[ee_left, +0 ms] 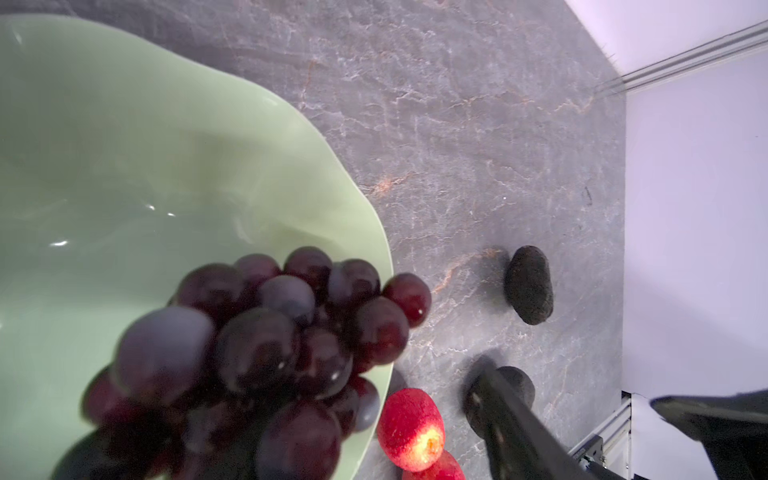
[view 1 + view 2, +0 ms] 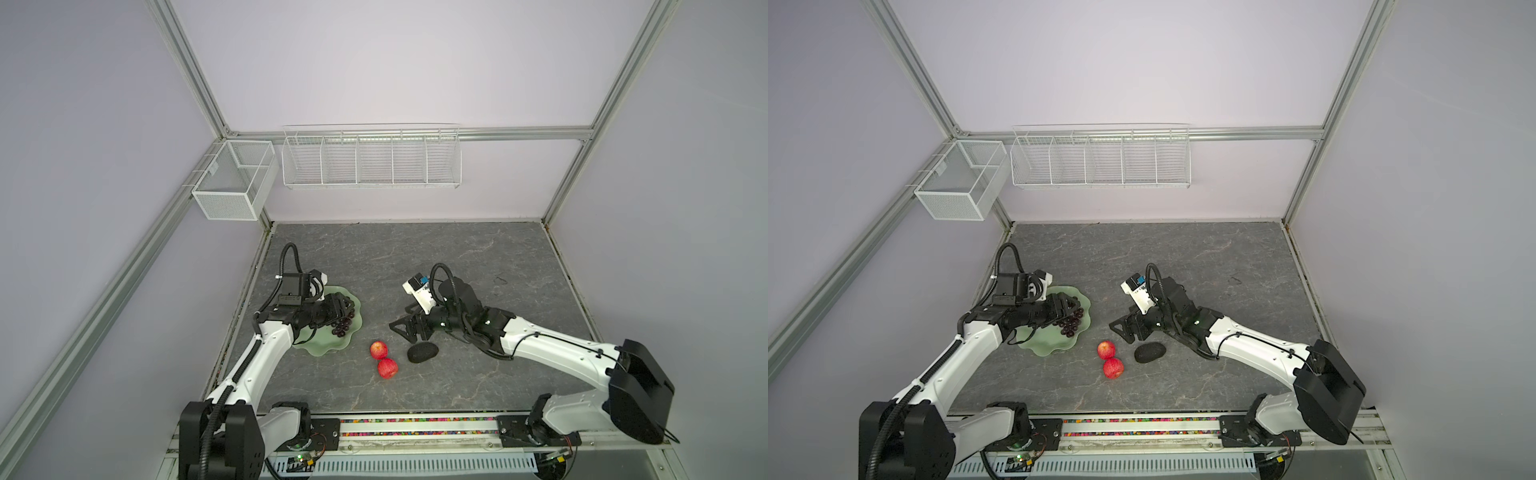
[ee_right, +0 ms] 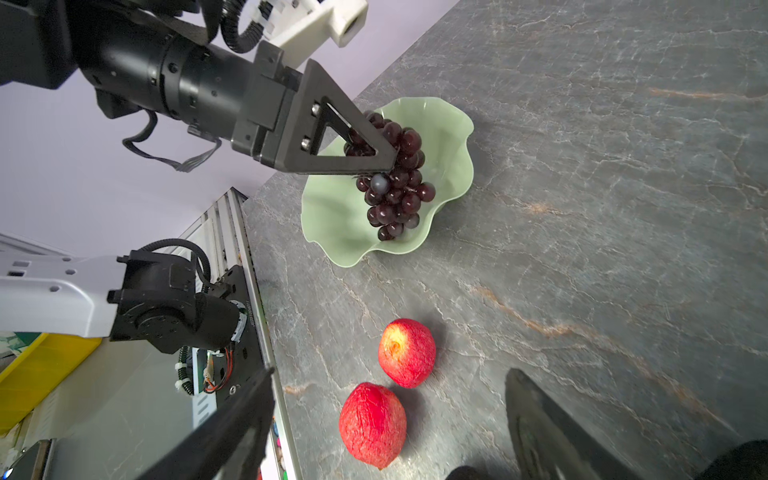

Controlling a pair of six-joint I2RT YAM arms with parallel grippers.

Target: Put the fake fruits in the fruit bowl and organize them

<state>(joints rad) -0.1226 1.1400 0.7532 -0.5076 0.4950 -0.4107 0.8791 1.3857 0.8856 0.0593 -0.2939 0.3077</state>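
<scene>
Over the fruit bowl, at the table's left side, the L gripper is part open at the top of the grapes. The bunch reaches into the bowl; can't tell if the lowest grapes touch it. L arm: forearm rises from the near-left base, wrist turned so the fingers point right and down. R arm stretches low from the near-right base twd the middle. R gripper has jaws wide apart w/ nothing betw. them, just beyond one avocado. Far apple and near apple touch, on the table betw. bowl and avocado. A 2nd avocado shows in the L wrist view.
</scene>
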